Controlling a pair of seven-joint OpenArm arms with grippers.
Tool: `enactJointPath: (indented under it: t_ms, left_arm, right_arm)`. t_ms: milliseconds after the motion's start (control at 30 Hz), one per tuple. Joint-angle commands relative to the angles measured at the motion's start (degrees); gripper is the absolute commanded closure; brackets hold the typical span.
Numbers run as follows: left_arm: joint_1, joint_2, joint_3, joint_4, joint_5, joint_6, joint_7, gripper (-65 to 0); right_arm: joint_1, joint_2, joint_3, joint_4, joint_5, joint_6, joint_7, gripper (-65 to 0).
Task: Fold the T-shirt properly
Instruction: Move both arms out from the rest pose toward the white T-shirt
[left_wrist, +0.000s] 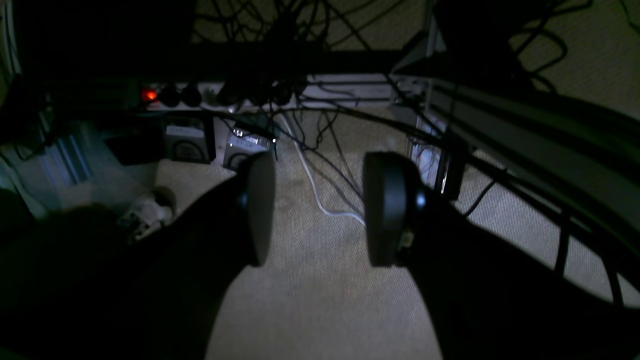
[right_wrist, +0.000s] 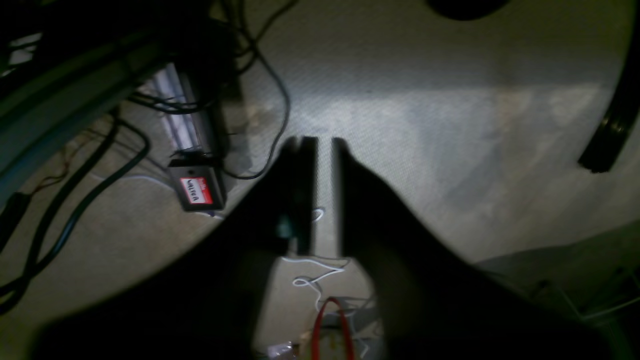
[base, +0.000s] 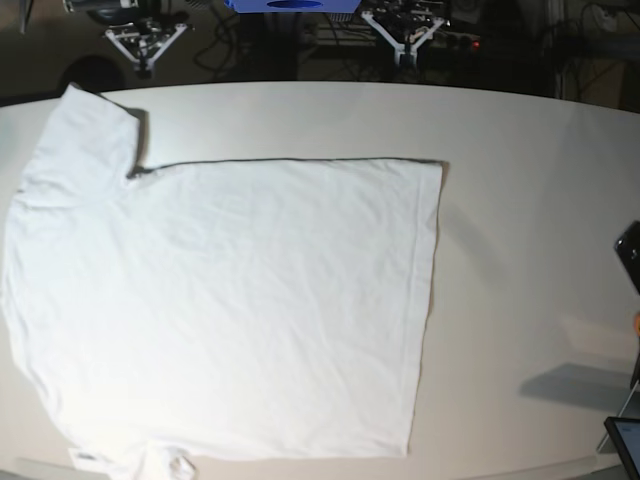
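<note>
The T-shirt lies flat on the table. It fills the left and middle of the table in the base view. One sleeve points to the far left corner. The straight bottom hem runs down the middle-right of the table. A small label shows at the near left edge, and the cloth is a bit bunched beside it.

No fold is made yet, as far as I can judge. Neither arm shows over the table in the base view. Both wrist cameras look down at the carpet and cables under the table, not at the shirt.

The right gripper has its two fingers close, with only a thin gap between them. It holds nothing. The left gripper has its two round pads partly open. It holds nothing too.

To do this step well, I think both arms should come up over the table first. Each one should take hold of one edge of the shirt, pinching only the cloth and not scraping the table. They should lift and move together so the fold comes out straight. The bunched bit near the label may need smoothing.

There are no boxes, bins or baskets to see, so nothing is inside anything.
</note>
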Motion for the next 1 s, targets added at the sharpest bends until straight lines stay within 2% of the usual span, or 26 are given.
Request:
enactJointPath:
  t_ms: [0, 167, 200, 233, 333, 433, 800, 867, 900, 967]
  left_arm:
    - [0.42, -0.57, -0.05, 0.13, -0.03, 0.41, -0.23, -28.9]
    - [0.42, -0.66, -0.05, 0.13, -0.03, 0.41, -0.23, -29.1]
    - [0.42, -0.66, -0.05, 0.13, -0.03, 0.41, -0.23, -29.2]
    - [0.42, -0.75, -0.05, 0.13, -0.03, 0.41, -0.23, -29.2]
    - [0.42, -0.75, -0.05, 0.13, -0.03, 0.41, -0.23, -37.8]
    - [0.33, -0.40, -0.05, 0.13, -0.03, 0.41, -0.23, -43.8]
    - [0.15, -0.31, -0.05, 0.13, -0.03, 0.41, -0.23, -43.2]
    - [0.15, -0.13, -0.14, 0.13, -0.03, 0.41, -0.23, -40.6]
    - [0.15, -0.05, -0.14, 0.13, -0.29, 0.41, -0.23, -37.1]
    - [0.15, 0.57, -0.14, 0.13, -0.38, 0.41, -0.23, -23.7]
  right_arm:
    - [0.16, 1.56, 0.21, 0.07, 0.30, -0.89, 0.41, -19.4]
    - [0.16, 4.19, 7.07, 0.16, 0.30, -0.89, 0.41, -53.1]
    - [-0.02, 4.81, 8.39, 0.16, 0.30, -0.89, 0.41, -58.0]
    - [-0.10, 5.60, 9.27, 0.16, 0.21, -0.89, 0.41, -59.5]
    - [-0.10, 5.86, 9.35, 0.16, 0.21, -0.71, 0.49, -57.9]
    - [-0.19, 4.19, 9.27, 0.16, 0.12, -0.71, 0.49, -57.3]
    - [-0.28, -0.91, 8.12, 0.16, -0.05, -0.54, 0.49, -57.3]
    - [-0.37, -2.14, 4.61, 0.16, -0.05, -0.54, 0.49, -56.1]
    - [-0.37, -2.66, 2.41, 0.16, -0.05, -0.54, 0.49, -53.1]
    - [-0.37, -3.63, -1.81, 0.16, -0.05, -0.54, 0.49, -42.5]
